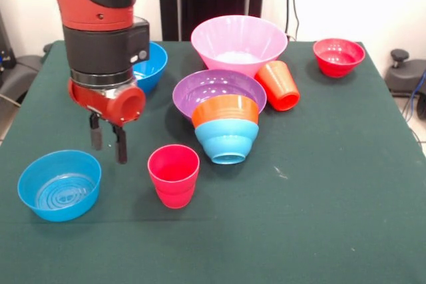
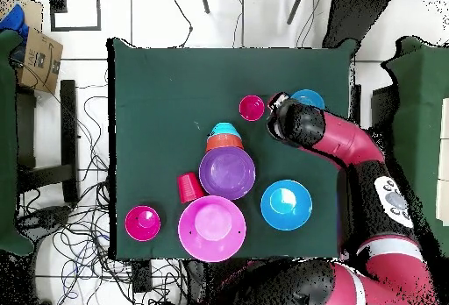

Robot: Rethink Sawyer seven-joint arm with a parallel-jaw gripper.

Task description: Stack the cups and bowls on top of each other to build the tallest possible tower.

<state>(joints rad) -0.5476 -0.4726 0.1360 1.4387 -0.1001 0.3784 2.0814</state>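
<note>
No readable writing or brand marks anywhere. The pincer (image 1: 108, 143) hung at left of the frame, fingers fully parted, grasping nothing, above the green surface (image 1: 319, 191) between the small blue bowl (image 1: 59, 185) and the pinkish-red stepped cup (image 1: 174, 175). The tower (image 1: 226, 128) lay tipped at centre: orange bowl nested in light-blue bowl, touching the purple bowl (image 1: 216, 89). The orange-red cup (image 1: 279, 85) lay on its side beside the large pink bowl (image 1: 238, 44). Red bowl (image 1: 339, 56) upper right, deep blue bowl (image 1: 152, 66) behind the arm.
</note>
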